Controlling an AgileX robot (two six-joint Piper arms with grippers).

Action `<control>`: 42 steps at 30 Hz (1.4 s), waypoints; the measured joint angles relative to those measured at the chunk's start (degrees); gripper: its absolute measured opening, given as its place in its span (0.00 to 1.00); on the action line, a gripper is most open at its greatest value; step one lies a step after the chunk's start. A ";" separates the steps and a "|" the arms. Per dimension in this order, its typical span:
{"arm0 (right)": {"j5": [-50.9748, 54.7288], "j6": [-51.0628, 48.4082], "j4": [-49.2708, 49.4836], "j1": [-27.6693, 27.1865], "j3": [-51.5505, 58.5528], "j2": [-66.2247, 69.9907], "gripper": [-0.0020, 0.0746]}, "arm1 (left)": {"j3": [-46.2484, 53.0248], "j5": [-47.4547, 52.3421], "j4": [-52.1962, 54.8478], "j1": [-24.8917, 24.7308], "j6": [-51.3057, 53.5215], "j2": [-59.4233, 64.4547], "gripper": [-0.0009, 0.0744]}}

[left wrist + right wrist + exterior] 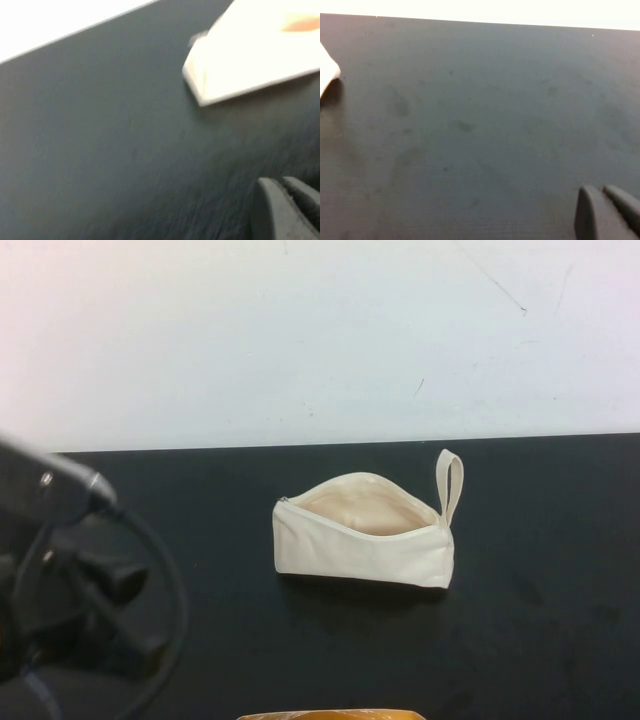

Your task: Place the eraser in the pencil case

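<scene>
The pencil case (363, 531) is a cream-white zip pouch lying in the middle of the black table, its zip open on a pale beige lining and its loop strap (449, 484) at its right end. No eraser shows in any view. My left gripper (282, 187) is shut and empty, over the bare table to the left of the pouch (255, 55); its arm (60, 490) fills the left edge of the high view. My right gripper (600, 192) is shut and empty over bare table; a corner of the pouch (327, 72) shows at the edge of its view. The right arm is outside the high view.
The black table (560, 590) ends at a white wall (320, 330) behind. The top of an orange-yellow object (330, 714) shows at the front edge, just in front of the pouch. A black cable (170, 570) loops from the left arm.
</scene>
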 joint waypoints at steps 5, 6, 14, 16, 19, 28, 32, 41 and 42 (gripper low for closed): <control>0.00 0.00 0.00 0.00 0.00 0.00 0.02 | 0.62 7.86 2.86 0.00 -0.10 -4.31 0.01; 0.00 0.00 0.00 0.00 0.00 0.00 0.02 | 1.39 7.66 3.53 0.00 -0.09 -5.48 0.01; 0.00 0.00 0.00 0.00 0.00 0.00 0.02 | 15.70 -8.18 2.39 6.05 -0.09 -17.73 0.01; 0.00 0.00 0.00 0.00 0.00 0.00 0.02 | 20.14 -12.58 0.68 10.13 -0.22 -21.71 0.01; 0.00 0.00 0.00 0.00 0.00 0.00 0.02 | 26.67 -18.81 -0.49 15.71 -0.21 -27.47 0.01; 0.00 0.00 0.00 0.00 0.00 0.00 0.02 | 41.80 -27.67 -3.52 28.68 -0.43 -44.42 0.01; 0.00 0.00 0.00 0.00 0.00 0.00 0.02 | 44.99 -27.32 -4.24 31.09 -0.43 -50.17 0.01; 0.00 0.00 0.00 0.00 0.00 0.00 0.02 | 44.97 -16.17 -9.75 31.49 8.04 -53.28 0.01; 0.00 0.00 0.00 0.00 0.00 0.00 0.02 | 44.97 -14.45 -10.28 31.49 8.37 -53.28 0.01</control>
